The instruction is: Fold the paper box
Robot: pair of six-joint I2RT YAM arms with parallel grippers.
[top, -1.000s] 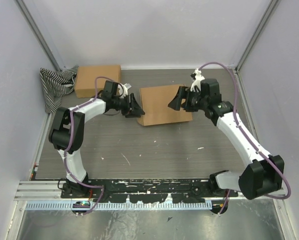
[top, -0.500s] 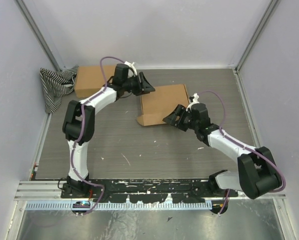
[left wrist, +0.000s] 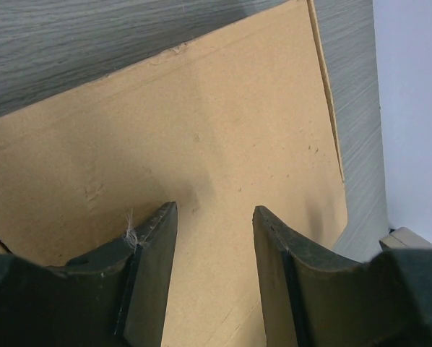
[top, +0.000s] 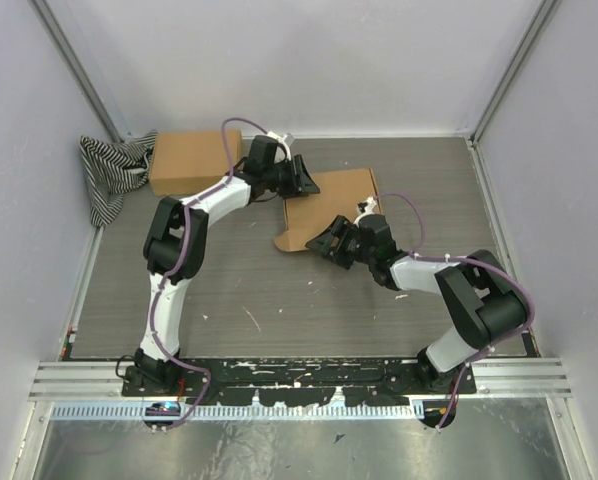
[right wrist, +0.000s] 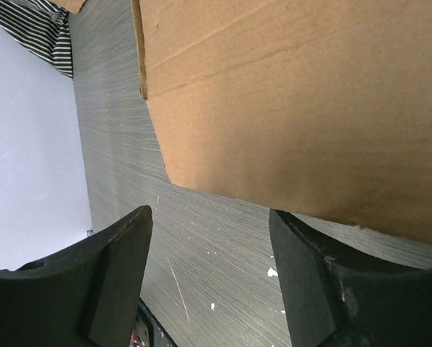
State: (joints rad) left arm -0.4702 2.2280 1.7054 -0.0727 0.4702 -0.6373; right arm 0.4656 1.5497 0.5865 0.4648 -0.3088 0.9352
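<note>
Lying bunched in the upper left of the top view, a black-and-white striped cloth [top: 107,172] touches the left end of a closed brown cardboard box [top: 194,160] near the back edge of the grey wood-grain table [top: 229,290]. Right of that box, the left arm [top: 184,225] rises from the lower left of the frame and bends toward the centre. The left gripper [top: 301,180] sits over the upper left corner of the flattened paper box [top: 334,205]. In the left wrist view its two dark fingers [left wrist: 154,246] stand apart with nothing between them. Plain brown cardboard [left wrist: 201,130] fills the frame behind them, and whether the tips touch the sheet cannot be told.

The paper box lies flat in the middle of the table, slightly right of centre, well apart from the closed box. A small flap [top: 285,240] juts out at its lower left corner.

Just below the sheet's lower edge is the right gripper [top: 329,240], pointing left. The right wrist view shows this gripper [right wrist: 209,212] spread wide and empty, bare table between the fingers and the cardboard edge [right wrist: 295,94] just beyond the tips. The striped cloth [right wrist: 35,29] shows in that view's upper left corner. The right arm [top: 459,290] folds back toward the lower right of the top view.
</note>
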